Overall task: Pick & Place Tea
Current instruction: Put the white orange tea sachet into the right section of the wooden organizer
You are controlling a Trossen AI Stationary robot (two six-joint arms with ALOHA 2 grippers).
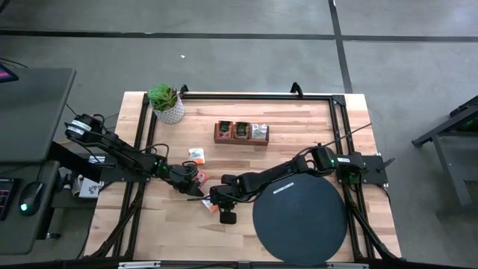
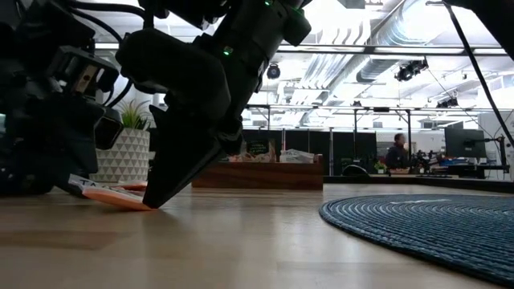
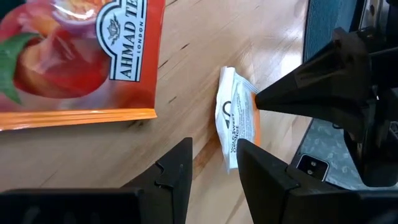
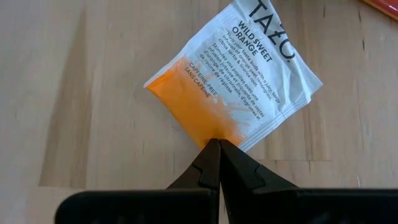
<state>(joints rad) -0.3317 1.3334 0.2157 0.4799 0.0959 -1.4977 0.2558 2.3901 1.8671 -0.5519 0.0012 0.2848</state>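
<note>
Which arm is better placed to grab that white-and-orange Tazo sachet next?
Probably the left. The left hand is open, with the white-and-orange Tazo sachet just beyond its fingertips. The right hand is shut, its closed tips touching the sachet's orange edge, so it would have to open first.

Potted plant (image 1: 166,102), black disc (image 1: 299,220), tray (image 1: 241,133)

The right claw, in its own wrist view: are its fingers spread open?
No. The right claw has its fingers pressed together, their tips touching the orange corner of the Tazo sachet.
</note>
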